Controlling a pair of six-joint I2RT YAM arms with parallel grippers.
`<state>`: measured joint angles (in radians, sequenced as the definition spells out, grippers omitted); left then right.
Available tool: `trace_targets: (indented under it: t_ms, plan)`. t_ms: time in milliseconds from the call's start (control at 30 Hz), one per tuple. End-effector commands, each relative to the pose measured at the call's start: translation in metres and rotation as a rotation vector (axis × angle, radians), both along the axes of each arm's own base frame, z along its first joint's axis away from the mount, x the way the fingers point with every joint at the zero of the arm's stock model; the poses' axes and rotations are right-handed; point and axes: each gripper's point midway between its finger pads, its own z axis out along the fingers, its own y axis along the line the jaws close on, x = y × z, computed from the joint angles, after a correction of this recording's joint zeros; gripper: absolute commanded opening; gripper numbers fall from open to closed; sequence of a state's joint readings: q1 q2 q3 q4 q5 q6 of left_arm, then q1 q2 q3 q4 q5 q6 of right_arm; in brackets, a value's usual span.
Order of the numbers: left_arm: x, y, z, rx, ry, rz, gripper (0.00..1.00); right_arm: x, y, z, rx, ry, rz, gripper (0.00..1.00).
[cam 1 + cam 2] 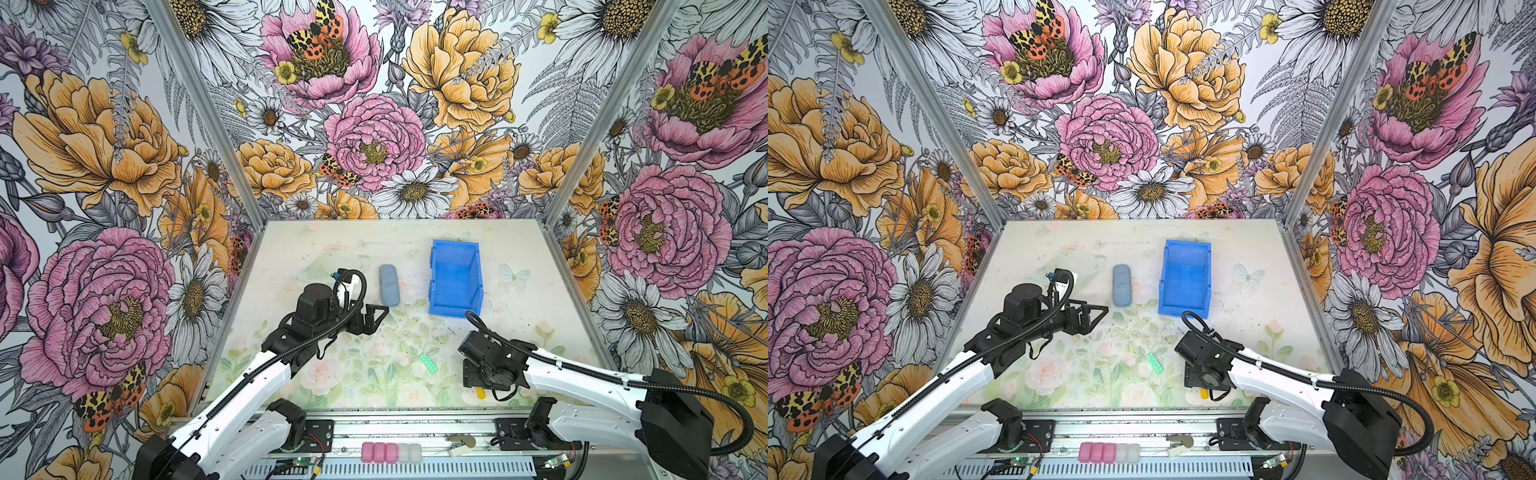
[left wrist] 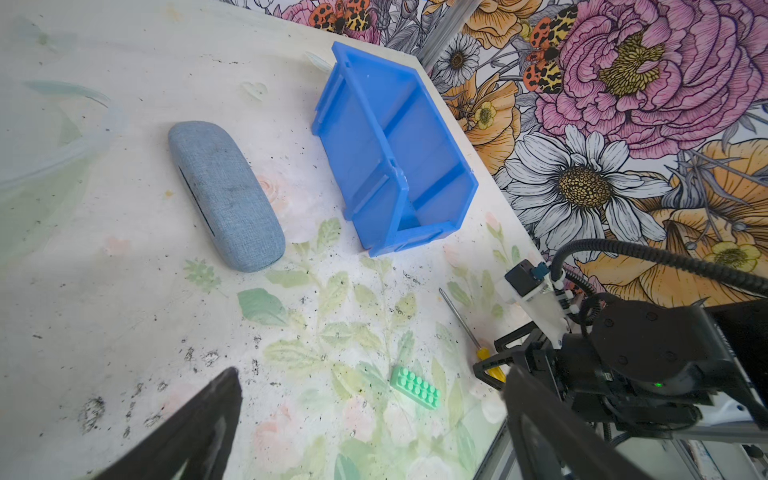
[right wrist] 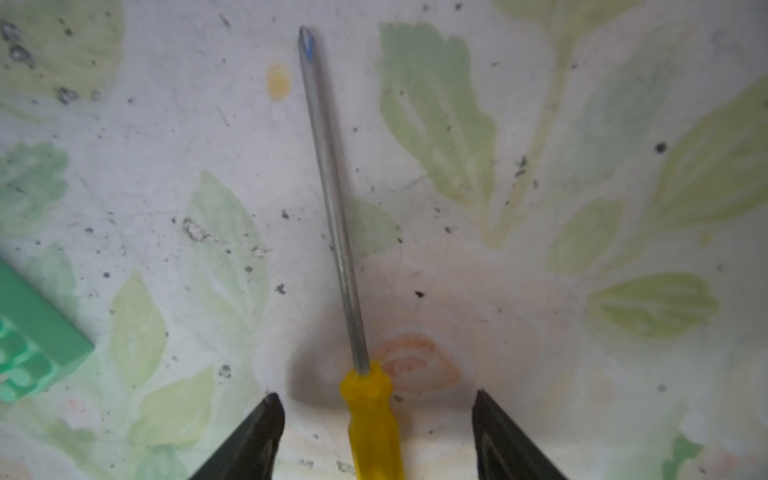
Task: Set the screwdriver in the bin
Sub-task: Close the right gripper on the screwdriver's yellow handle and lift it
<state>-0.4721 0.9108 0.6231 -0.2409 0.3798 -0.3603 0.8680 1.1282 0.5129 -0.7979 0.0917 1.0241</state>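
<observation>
The screwdriver (image 3: 372, 415) lies flat on the table near the front right, its yellow handle between the two fingers of my right gripper (image 3: 376, 401), its thin metal shaft (image 3: 332, 199) pointing away. The gripper is open, with a gap on each side of the handle. In both top views only the handle's end (image 1: 481, 392) (image 1: 1203, 392) shows below the right wrist. The blue bin (image 1: 455, 278) (image 1: 1183, 276) (image 2: 390, 145) stands empty at the back, right of centre. My left gripper (image 1: 374, 318) (image 2: 372, 374) hovers open left of centre, holding nothing.
A grey-blue oblong case (image 1: 389, 284) (image 2: 224, 195) lies left of the bin. A small green studded brick (image 1: 428, 362) (image 2: 414, 387) (image 3: 29, 345) rests just left of the screwdriver. Metal frame posts and floral walls close in the table on three sides.
</observation>
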Motion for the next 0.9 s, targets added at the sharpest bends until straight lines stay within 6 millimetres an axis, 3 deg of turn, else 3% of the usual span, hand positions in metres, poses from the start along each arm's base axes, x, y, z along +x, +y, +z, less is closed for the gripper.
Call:
trace_targets:
  t_ms: [0,533,867]
  plan:
    - [-0.002,-0.006,0.008,-0.026,-0.036,-0.034,0.99,-0.003,0.001,-0.002,0.011,0.000,-0.008,0.70]
    - [0.006,0.006,0.009,-0.004,-0.061,0.032,0.99,-0.007,-0.004,-0.012,-0.014,0.001,-0.010,0.32]
    - [0.012,0.016,0.001,0.047,-0.053,0.076,0.99,0.001,0.002,-0.005,0.005,-0.038,-0.001,0.12]
